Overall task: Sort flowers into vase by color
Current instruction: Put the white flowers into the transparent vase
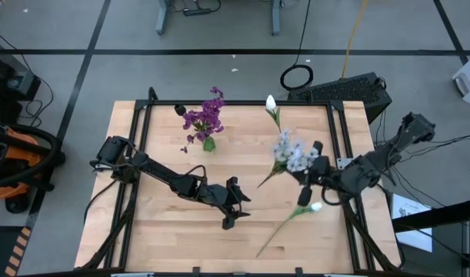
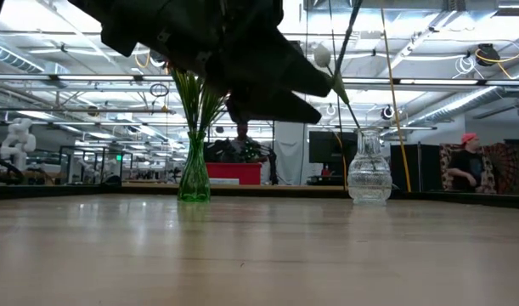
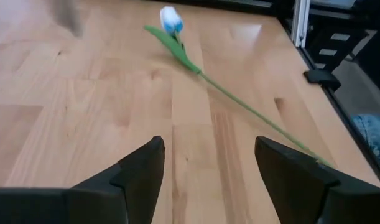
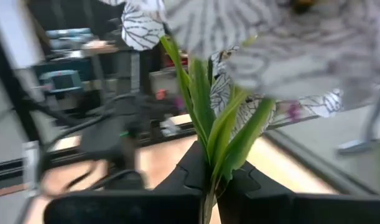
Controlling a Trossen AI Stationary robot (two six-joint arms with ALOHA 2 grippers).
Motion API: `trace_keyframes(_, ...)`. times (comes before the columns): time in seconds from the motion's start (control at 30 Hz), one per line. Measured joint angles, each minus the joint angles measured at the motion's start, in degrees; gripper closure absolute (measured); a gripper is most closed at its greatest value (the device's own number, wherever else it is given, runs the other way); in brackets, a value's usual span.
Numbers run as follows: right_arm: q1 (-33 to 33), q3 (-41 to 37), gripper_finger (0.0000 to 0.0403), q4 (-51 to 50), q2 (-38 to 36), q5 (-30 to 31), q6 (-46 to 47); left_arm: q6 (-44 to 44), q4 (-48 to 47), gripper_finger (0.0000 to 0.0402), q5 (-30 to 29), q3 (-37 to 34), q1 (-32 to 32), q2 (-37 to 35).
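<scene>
Purple artificial flowers (image 1: 205, 118) stand in a green glass vase (image 2: 194, 174); no writing is readable anywhere. Right gripper (image 4: 213, 176) pinches the green stems of a pale grey-lilac veined cluster (image 1: 291, 152). Left gripper (image 3: 208, 168) hovers spread wide near a white-budded stem (image 3: 232, 98) lying on the wooden table (image 1: 165, 215).

Surface (image 1: 173, 223) light blond wood planks, black frame round the edges; purple blossom cluster (image 1: 205, 116) on green stems in green glass vase (image 2: 194, 178); clear glass vase (image 2: 369, 177) colourless, ribbed; white tulip bud (image 1: 271, 102) on green stem; pale grey-lilac flower cluster (image 1: 291, 153), petals white with dark fine veining, bright green leaves; second white bud flower (image 3: 171, 20) with long green stem and leaf lying on wood; left end effector (image 3: 205, 177) and right end effector (image 4: 209, 186) black; arms dark; floor grey with black lines
</scene>
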Motion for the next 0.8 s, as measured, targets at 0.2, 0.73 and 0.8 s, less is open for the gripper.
trace_keyframes(0.2,-0.04,0.0,0.0395,-7.36,-5.15,8.73,-1.66,0.08,-0.83,0.0146,0.0,0.0,0.0,0.0)
trace_keyframes(0.73,-4.73,0.0,0.0395,-11.24,-13.42,22.61,-5.1,1.69,6.78,0.0146,0.01,0.04,4.46,-0.01)
trace_keyframes(0.8,-5.9,0.0,0.0395,-12.12,-13.37,22.45,-5.37,2.09,7.46,0.0146,0.41,0.04,4.82,-0.01)
